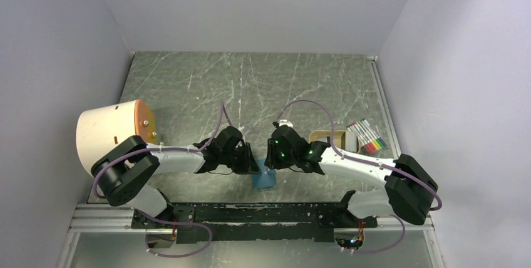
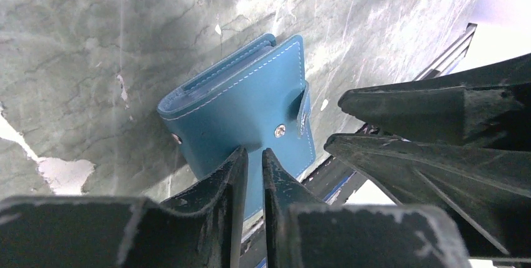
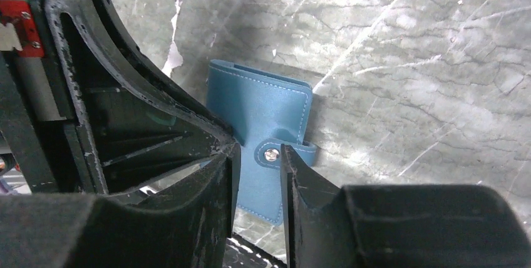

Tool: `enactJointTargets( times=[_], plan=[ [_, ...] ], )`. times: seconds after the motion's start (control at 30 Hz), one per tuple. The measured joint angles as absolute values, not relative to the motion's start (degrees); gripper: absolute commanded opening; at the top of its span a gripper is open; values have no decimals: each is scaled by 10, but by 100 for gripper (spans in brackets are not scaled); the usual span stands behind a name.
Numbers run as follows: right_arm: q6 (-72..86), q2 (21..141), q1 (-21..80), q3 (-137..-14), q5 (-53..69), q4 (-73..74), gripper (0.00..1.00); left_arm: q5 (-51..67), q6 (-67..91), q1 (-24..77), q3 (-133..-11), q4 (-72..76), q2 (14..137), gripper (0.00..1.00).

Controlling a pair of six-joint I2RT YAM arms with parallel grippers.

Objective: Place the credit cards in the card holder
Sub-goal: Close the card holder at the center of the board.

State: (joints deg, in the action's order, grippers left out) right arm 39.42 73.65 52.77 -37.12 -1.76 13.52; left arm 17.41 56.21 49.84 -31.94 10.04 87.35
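The blue card holder is at the near edge of the grey table, right in the middle, between the two arms. It is folded shut. It has white stitches along its sides. A little tab goes round one side and has a shiny silver snap on it.

The left gripper is closed almost all the way. The card holder shows through the thin gap between its two black fingers, but it is not pinching the card holder.

The right gripper comes in from the other side. Its fingers stand a bit apart, with a gap between them. The tab and the snap show in that gap. It has hold of nothing.

Behind the right arm there is a tan tray. Just beside the tray is a pack of coloured markers. Any words on the pack are too small to read.

Far on the left lies a big cream tub on its side, with an orange end. It is well apart from the card holder
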Motion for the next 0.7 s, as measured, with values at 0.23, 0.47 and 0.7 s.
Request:
enactJointTargets(
  times=[0.23, 0.47, 0.7],
  plan=[
    [400, 766, 568, -416, -75, 181, 33, 173, 571, 497, -312, 93, 863, 21],
    [408, 822, 608, -460, -120, 225, 32, 174, 577, 496, -308, 100, 863, 20],
    [416, 848, 634, -493, -174, 275, 18, 173, 579, 495, -303, 105, 861, 20]
  ],
)
